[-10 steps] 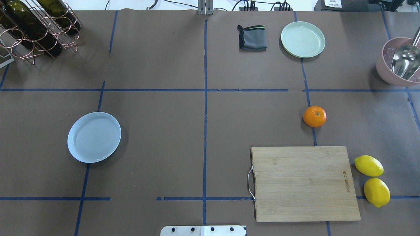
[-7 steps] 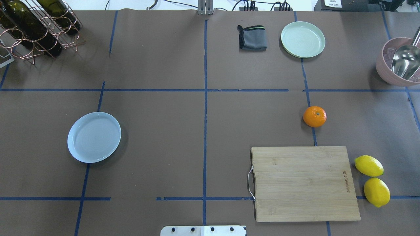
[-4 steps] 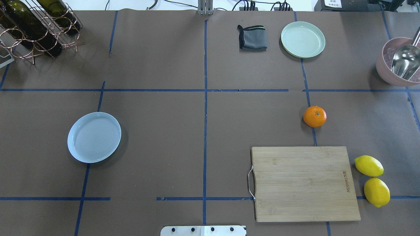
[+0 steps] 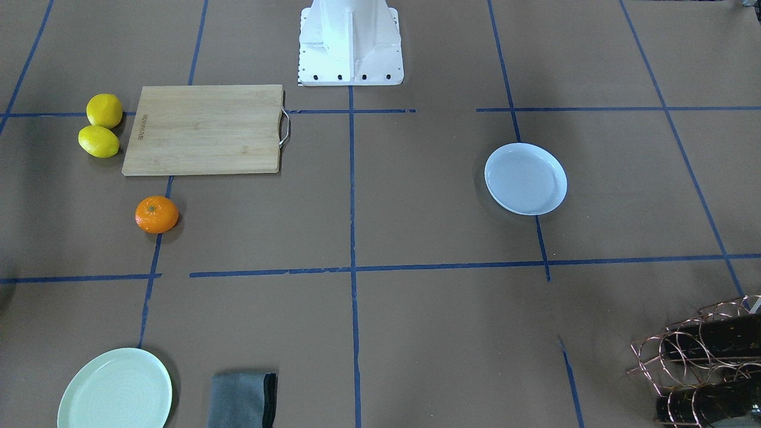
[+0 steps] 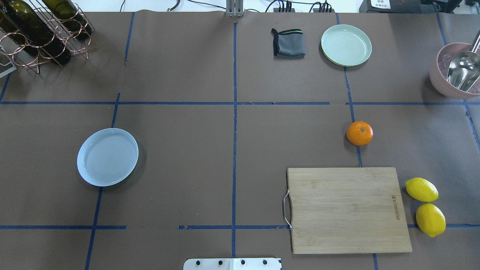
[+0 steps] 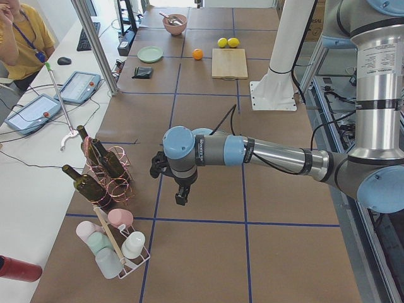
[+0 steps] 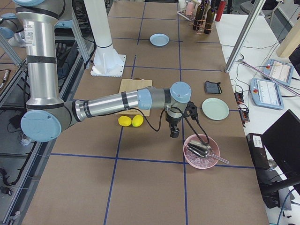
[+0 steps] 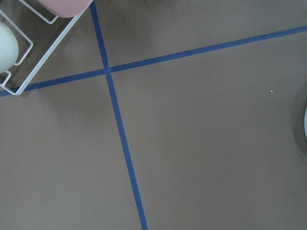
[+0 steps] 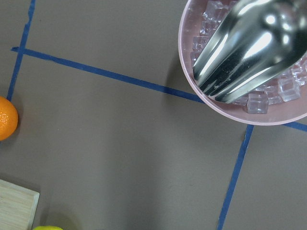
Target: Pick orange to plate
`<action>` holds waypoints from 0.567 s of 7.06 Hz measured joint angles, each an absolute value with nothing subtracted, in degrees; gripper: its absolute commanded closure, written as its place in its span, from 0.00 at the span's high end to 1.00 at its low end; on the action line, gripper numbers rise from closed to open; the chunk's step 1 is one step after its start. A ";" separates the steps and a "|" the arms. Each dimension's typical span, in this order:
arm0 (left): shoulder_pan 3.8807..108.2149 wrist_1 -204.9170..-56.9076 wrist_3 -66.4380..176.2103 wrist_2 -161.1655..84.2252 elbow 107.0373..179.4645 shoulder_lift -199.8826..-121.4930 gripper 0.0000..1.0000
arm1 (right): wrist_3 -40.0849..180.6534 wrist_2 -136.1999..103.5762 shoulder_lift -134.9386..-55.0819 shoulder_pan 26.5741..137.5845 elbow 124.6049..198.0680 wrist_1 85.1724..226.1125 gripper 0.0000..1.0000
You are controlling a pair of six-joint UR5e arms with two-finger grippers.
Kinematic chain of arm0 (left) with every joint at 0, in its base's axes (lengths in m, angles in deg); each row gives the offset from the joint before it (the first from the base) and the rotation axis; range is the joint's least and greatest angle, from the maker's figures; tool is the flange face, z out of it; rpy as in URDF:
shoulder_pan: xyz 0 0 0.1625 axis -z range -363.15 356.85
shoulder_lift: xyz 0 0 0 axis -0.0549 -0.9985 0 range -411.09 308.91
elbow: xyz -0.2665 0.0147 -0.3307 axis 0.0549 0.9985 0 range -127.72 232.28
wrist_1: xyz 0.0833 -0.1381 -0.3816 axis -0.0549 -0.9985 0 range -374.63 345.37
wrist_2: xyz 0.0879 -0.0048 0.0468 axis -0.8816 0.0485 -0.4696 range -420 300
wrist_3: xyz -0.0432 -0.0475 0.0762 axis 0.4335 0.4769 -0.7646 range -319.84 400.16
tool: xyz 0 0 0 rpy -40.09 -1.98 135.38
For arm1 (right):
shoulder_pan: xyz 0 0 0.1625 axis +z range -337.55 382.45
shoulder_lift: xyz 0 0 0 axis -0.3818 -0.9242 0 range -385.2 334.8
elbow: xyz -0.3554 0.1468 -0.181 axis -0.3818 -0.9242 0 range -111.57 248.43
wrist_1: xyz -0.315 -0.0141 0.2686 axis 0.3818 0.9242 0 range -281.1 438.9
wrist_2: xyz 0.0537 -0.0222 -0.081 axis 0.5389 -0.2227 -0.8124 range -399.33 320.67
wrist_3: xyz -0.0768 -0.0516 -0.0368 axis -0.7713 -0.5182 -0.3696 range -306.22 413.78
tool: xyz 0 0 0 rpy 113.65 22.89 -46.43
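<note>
The orange (image 5: 359, 133) sits on the brown paper on the table's right half, just beyond the cutting board; it also shows as orange (image 4: 157, 214) and at the left edge of the right wrist view, orange (image 9: 5, 118). The white, faintly blue plate (image 5: 107, 156) lies bare on the left half, far from the fruit. Neither arm enters the overhead or front views. My left gripper (image 6: 181, 194) hangs near the plate, and my right gripper (image 7: 175, 132) hangs between the orange's area and the pink bowl. I cannot tell whether either is open or shut.
A wooden cutting board (image 5: 347, 210) lies near the front right with two lemons (image 5: 421, 189) beside it. At the back are a mint-green plate (image 5: 346, 45) and a grey cloth (image 5: 288, 43). A pink bowl (image 5: 435, 75) with ice and scoop stands far right, a bottle rack (image 5: 41, 30) back left.
</note>
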State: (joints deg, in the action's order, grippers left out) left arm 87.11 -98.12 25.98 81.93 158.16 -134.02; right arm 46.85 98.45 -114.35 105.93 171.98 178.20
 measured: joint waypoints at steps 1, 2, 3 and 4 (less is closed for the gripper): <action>86.80 -100.49 26.04 82.35 157.84 -133.64 1.00 | 46.86 98.48 -114.79 105.92 172.38 177.39 1.00; 86.37 -101.79 26.12 83.22 157.69 -133.50 1.00 | 46.90 98.73 -115.68 105.89 172.87 175.65 1.00; 85.97 -103.62 26.23 84.41 157.65 -133.47 1.00 | 46.92 99.33 -116.63 105.87 173.17 173.46 1.00; 85.03 -105.56 26.59 84.99 157.61 -133.45 1.00 | 46.92 99.86 -117.41 105.79 173.21 171.94 1.00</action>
